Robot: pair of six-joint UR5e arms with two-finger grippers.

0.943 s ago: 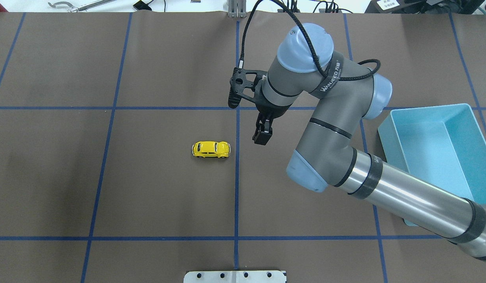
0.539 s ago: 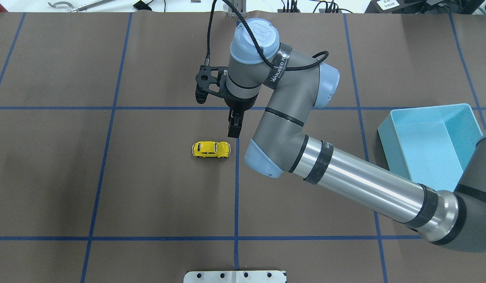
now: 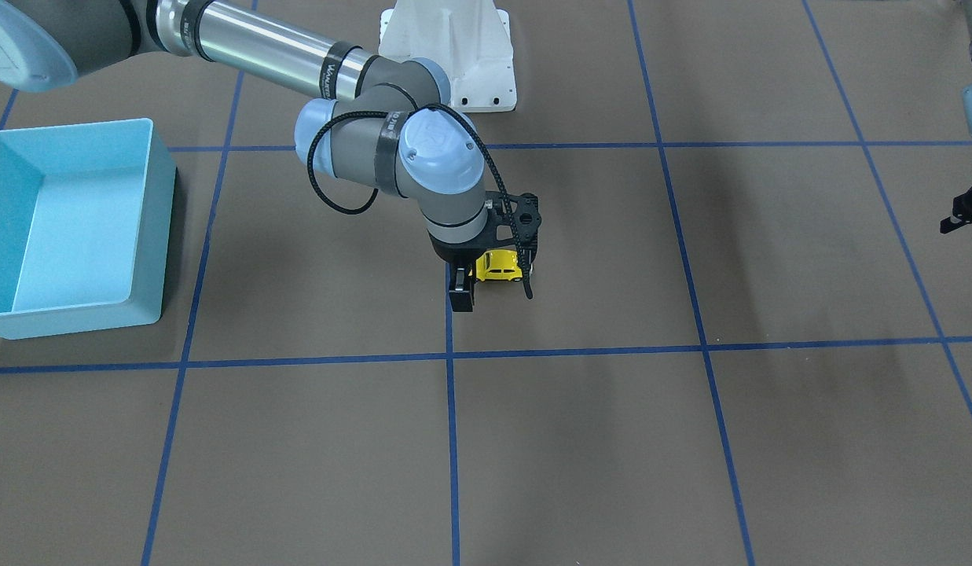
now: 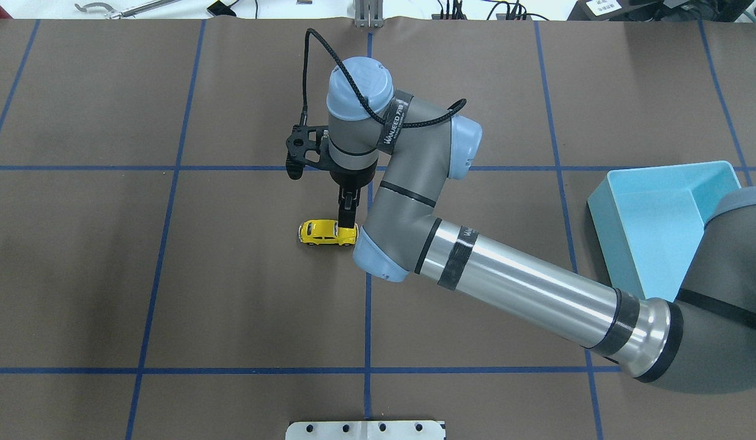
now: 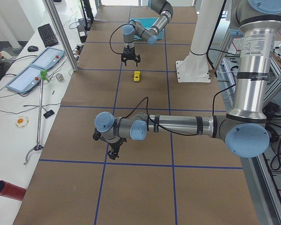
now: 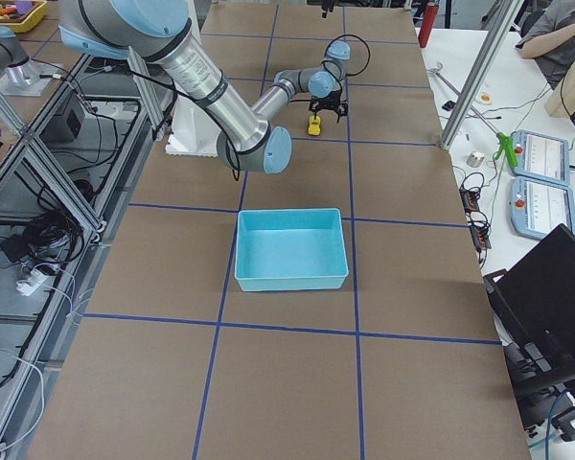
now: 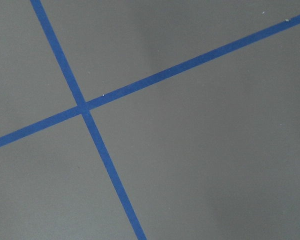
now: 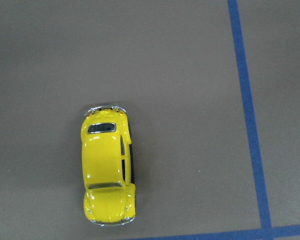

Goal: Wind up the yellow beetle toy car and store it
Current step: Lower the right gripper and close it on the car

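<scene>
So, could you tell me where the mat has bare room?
Free: the mat left of the yellow beetle toy car, and between it and the metal plate. Crowded: at the car, under the right pincer, and toward the light-blue bin.

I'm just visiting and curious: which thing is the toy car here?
On the brown table gridded with blue tape, look away from the light-blue bin toward the middle. By the right gripper sits the yellow beetle toy car: tiny, glossy, the only yellow thing on it.

Brown table [image 4: 170,275] — yellow beetle toy car [image 4: 319,232], light-blue bin [image 4: 649,223].
</scene>
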